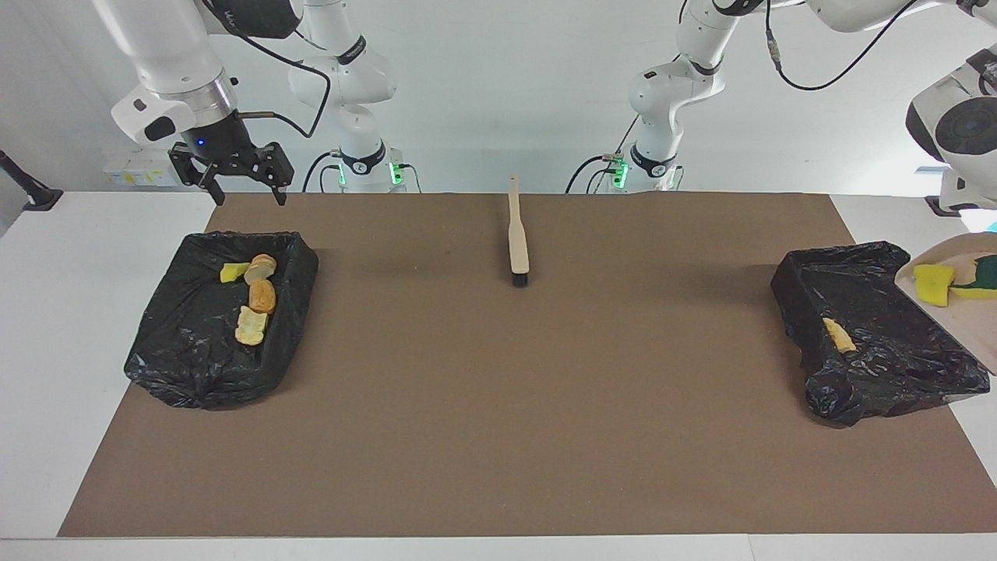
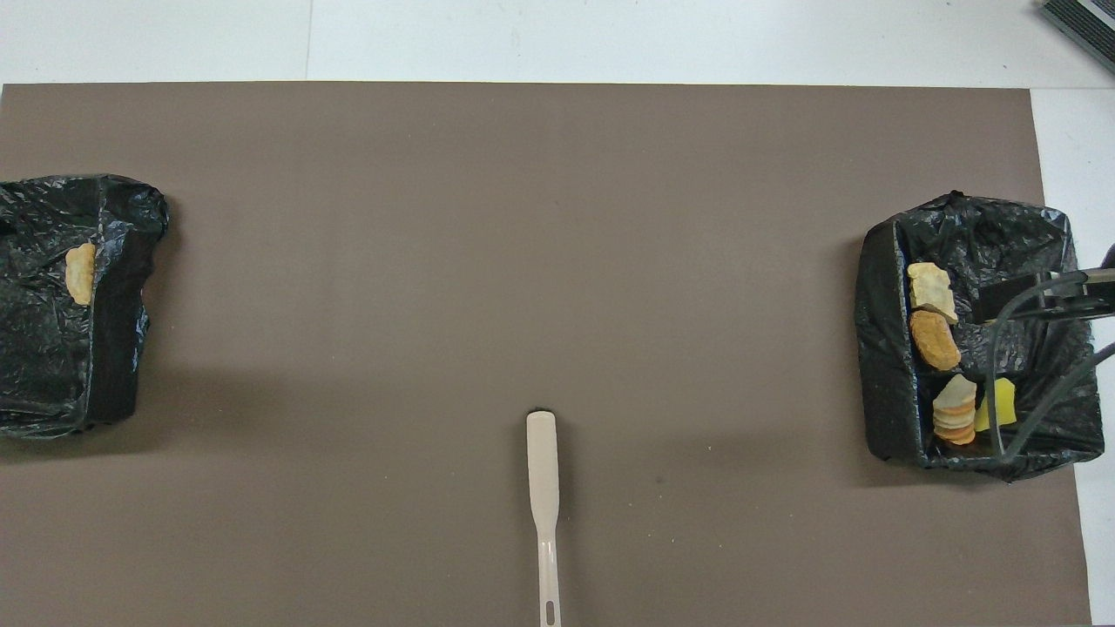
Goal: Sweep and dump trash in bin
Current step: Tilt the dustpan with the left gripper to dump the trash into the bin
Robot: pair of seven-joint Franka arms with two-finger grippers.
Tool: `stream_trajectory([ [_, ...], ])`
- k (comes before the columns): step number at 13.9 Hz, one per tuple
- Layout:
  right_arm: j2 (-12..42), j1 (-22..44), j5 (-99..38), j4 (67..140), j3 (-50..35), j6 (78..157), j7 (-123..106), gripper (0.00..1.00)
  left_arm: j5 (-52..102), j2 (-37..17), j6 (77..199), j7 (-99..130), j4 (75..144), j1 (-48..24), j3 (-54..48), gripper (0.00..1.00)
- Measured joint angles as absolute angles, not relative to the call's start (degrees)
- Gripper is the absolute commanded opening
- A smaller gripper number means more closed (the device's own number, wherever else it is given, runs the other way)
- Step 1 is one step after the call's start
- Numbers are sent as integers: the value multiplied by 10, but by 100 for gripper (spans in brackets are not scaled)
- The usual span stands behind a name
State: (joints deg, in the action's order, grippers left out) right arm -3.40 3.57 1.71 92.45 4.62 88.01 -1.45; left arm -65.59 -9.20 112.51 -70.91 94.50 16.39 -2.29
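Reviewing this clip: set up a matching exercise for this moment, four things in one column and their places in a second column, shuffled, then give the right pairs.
Things
1. brush
2. dustpan
3. green-layered sponge
4. right hand

Places
A. on the dustpan
B. raised, beside the bin at the left arm's end
C. open, in the air above the bin at the right arm's end
D. lying on the brown mat, midway between the two bins

Pairs: 1-D, 2-B, 3-A, 4-C
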Motion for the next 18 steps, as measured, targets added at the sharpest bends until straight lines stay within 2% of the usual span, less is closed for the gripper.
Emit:
stream_trajectory([
  [3,-34,36,17,925,46,876,-15,100,-689,-86,1100,-692,954,137,-23,0],
  [18,-34,36,-5,925,46,876,72,100,-729,-73,1095,-691,989,107,-24,0],
])
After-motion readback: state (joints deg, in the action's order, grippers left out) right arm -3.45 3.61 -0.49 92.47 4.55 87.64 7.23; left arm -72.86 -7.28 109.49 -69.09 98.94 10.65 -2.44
